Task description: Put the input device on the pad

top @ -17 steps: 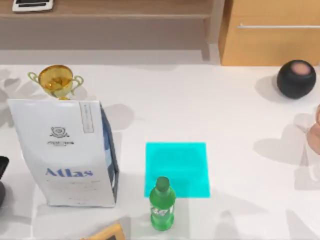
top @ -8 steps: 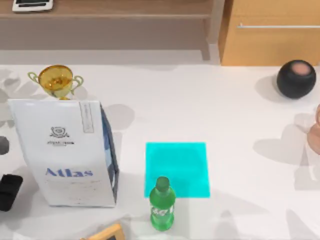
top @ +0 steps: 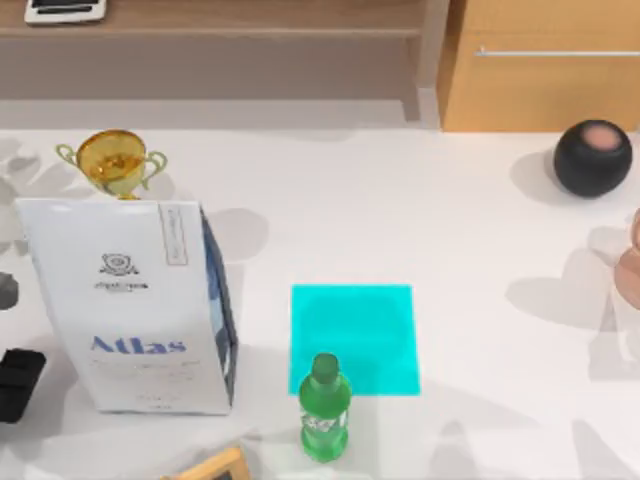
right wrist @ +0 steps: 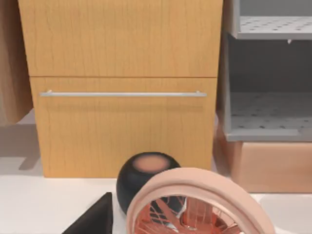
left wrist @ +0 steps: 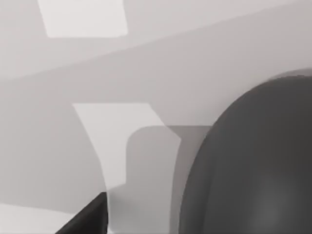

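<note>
Just matte black on the left arm, a blocky chunk with a small grey bit behind it, plus a smooth rounded dark grey shell and a black wedge tip up close.

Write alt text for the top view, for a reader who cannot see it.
A bright cyan pad lies flat near the middle of a white table, with a green bottle standing at its front left corner. A large white bag and a gold trophy cup stand to the left, a black ball-shaped speaker at far right, and the left gripper at the left edge.
</note>
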